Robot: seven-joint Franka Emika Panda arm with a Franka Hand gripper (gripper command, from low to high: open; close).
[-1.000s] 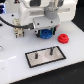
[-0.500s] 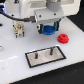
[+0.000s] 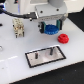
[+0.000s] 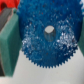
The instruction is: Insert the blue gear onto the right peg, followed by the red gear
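Note:
The blue gear [image 3: 50,28] sits between the fingers of my gripper [image 3: 51,28], behind the plate. In the wrist view the blue gear [image 4: 47,35] fills the picture face-on, with its empty round hole in the middle. A teal finger pad [image 4: 7,46] presses on one side of it, and the other pad shows at the opposite edge. The red gear [image 3: 62,38] lies on the white table toward the exterior view's right of the gripper. The black-rimmed grey plate [image 3: 55,57] lies in front, and the right peg [image 3: 50,51] stands bare on it.
A thinner, shorter pin [image 3: 37,56] stands on the plate's left part. A beige blocky fixture [image 3: 19,27] stands at the exterior view's left. The white arm body looms over the gripper at the back.

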